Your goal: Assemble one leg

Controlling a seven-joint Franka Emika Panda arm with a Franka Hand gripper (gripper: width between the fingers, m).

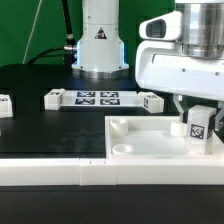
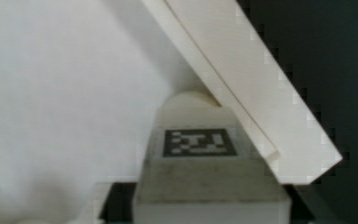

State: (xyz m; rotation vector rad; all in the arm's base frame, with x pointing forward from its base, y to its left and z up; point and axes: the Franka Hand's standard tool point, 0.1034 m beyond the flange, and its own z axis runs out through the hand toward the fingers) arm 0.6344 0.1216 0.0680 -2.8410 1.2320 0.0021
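The leg point(image 1: 198, 127) is a small white post with a black-and-white tag, held upright over the near right corner of the white tabletop point(image 1: 140, 148). My gripper point(image 1: 196, 112) is shut on the leg from above. In the wrist view the leg point(image 2: 201, 150) fills the middle between my dark fingers point(image 2: 123, 202), with the tabletop point(image 2: 60, 90) under it and the tabletop's raised rim point(image 2: 247, 80) running slantwise beside it. Whether the leg's lower end touches a socket is hidden.
The marker board point(image 1: 96, 98) lies behind the tabletop on the black table. Three more tagged white legs lie at the exterior view's left point(image 1: 5, 105) and beside the marker board point(image 1: 152, 101). The robot base point(image 1: 100, 40) stands at the back.
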